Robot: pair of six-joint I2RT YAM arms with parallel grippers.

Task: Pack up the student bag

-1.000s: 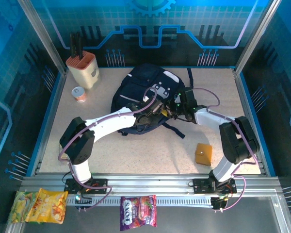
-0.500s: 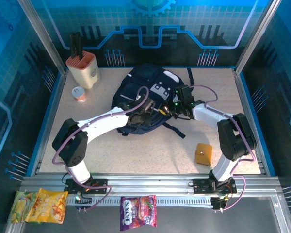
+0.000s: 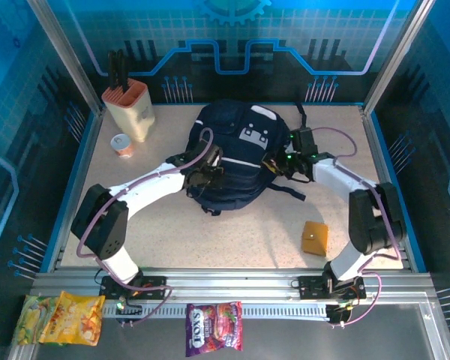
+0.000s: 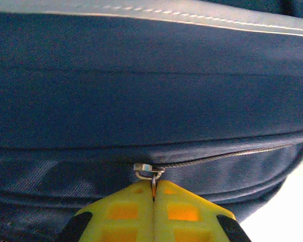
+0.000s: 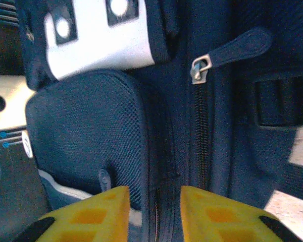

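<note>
Movement here: over the last second the student bag [image 3: 244,154] has turned a little and shifted a little rightward. It now sits at the rear middle of the tabletop [image 3: 232,232]. My left arm has swung out to the left. The left pincer [image 4: 152,185] is pressed together, pinching the zip pull [image 4: 150,172], so I judge that zip is being run along. The right pincer [image 5: 154,194] is spread astride a zip seam, gripping nothing. There's bare tabletop in front, with an orange pouch [image 3: 313,238] near the right arm. The knife block [image 3: 129,106] and small cup [image 3: 121,144] are close together at back left, and the back wall is close behind the bag.
</note>
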